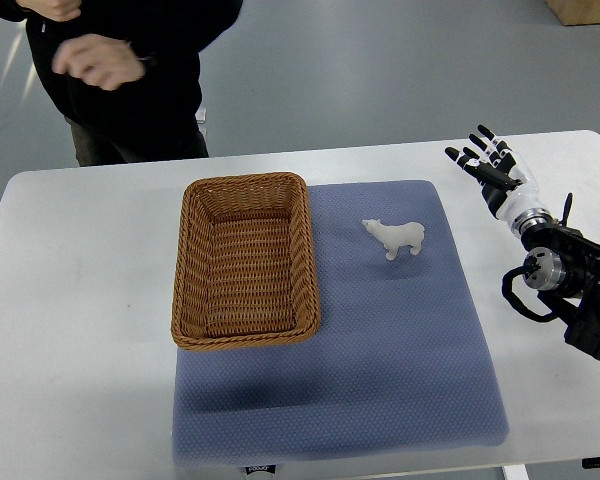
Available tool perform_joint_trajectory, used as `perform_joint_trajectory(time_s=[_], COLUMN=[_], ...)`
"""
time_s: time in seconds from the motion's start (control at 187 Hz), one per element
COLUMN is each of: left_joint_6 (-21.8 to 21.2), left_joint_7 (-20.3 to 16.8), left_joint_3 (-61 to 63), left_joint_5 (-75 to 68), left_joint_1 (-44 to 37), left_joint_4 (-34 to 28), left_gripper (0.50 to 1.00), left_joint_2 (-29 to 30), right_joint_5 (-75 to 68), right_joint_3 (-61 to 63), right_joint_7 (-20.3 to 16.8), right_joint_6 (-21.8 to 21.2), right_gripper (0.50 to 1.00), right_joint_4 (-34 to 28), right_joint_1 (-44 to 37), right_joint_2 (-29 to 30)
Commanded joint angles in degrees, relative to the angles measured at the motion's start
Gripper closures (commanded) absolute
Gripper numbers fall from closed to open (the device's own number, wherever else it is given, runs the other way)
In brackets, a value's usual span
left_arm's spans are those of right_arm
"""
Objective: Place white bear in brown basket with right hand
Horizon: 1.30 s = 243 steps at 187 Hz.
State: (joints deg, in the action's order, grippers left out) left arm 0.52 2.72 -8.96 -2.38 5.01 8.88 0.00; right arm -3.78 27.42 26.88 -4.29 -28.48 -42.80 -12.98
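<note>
White bear (395, 238): standing upright on blue mat (400, 340), just right of brown basket (245, 262), not touching it. Head end pointing toward basket, tail end toward rt side. Untouched, task not yet started by look of things.

Basket: woven, rectangular, nothing inside, long axis running away from robot. Sitting almost wholly on mat, at its far left corner. Open top facing up, so drop-in from above looks easy.

Right hand (490, 165): entering from rt edge, well apart from bear, beyond mat's rt edge over bare table. Fingers spread wide, holding nothing, pointing up-left. Prob. pre-grasp posture, opened ahead of reach. Forearm + wrist joint visible lower rt.

Left arm: not visible.

Person in dark top at table's far side, upper left; a hand (102, 62) raised near chest, blurred. Clear of work area.

Next move, as judged: swing hand left and down onto bear, close round body. Small figure, legs narrow, so tipping likely if fingers nudge before closing.
</note>
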Motion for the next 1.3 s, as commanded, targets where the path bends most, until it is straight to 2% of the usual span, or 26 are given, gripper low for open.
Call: perform_joint_trajectory(time_s=[0.0, 0.983, 1.154, 1.293], left_joint_6=[0.01, 0.01, 0.01, 0.01], left_joint_7=[0.0, -0.09, -0.09, -0.09], left_joint_3=[-0.01, -0.1, -0.1, -0.1], left_joint_5=[0.01, 0.01, 0.01, 0.01], left_joint_1=[0.0, 0.0, 0.0, 0.0], left_joint_4=[0.0, 0.0, 0.0, 0.0], left_gripper=[0.5, 0.5, 0.5, 0.5], left_joint_2=[0.0, 0.0, 0.0, 0.0], right_joint_5=[0.09, 0.88, 1.06, 1.41], right_joint_3=[0.0, -0.09, -0.44, -0.88], right_joint_7=[0.02, 0.02, -0.07, -0.07], right_joint_6=[-0.01, -0.54, -3.7, -4.32], right_gripper=[0.574, 0.574, 0.574, 0.574], right_joint_4=[0.0, 0.09, 0.09, 0.09], right_joint_1=[0.0, 0.0, -0.09, -0.26], right_joint_2=[-0.12, -0.21, -0.29, -0.64])
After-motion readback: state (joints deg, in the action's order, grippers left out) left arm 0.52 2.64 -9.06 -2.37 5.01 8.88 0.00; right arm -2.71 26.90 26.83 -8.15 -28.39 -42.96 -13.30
